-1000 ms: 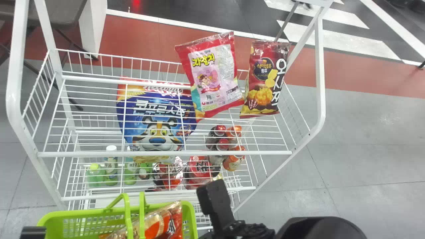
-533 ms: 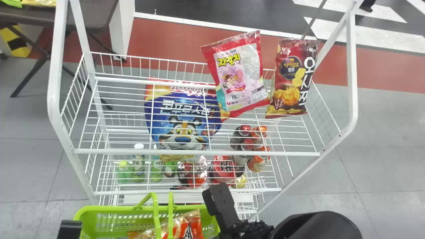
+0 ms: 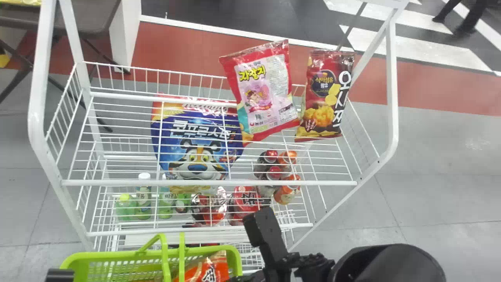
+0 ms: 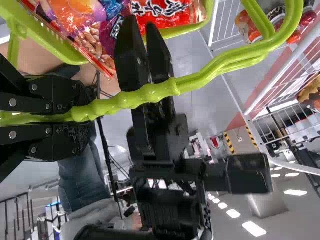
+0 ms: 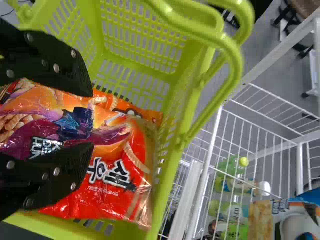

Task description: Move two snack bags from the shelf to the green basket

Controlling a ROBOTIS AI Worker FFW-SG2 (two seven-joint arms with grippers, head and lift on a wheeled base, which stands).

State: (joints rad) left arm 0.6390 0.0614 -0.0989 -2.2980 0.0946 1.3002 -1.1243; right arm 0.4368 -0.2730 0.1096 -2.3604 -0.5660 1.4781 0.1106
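Change: orange-red bag (image 5: 115, 185) has sunk lower in green basket (image 3: 117, 255); its top edge stood up by the far rim 1 s ago, now sits under it. Head cam framing slid one way, then partly back; shelf (image 3: 207, 183) bags hold same spots rel. to the rack. For the task: that bag is in, prob. just let go. Can't tell if a 2nd bag lies under/beside it, so count unsure.

R tool (image 5: 91, 120): fingers wide apart, one each side of the bag's purple part, down in the basket. Next prob. lift straight out w/o dragging the foil; if count is short, go back to shelf for another.

L tool (image 4: 75, 116): closed on basket handle (image 4: 155, 94), holding basket near side of shelf, toward left. Risk: R tool is close to the handle, could snag on way out.

Views: head gives shelf layout, far right of top tier = red-pink bag (image 3: 264, 90) leaning + dark red bag (image 3: 325, 98) beside it, blue cereal bag (image 3: 197, 145) to their left. R wrist adds finger gap + basket's slotted inside; L wrist adds the handle grip, w/ R tool just beyond.
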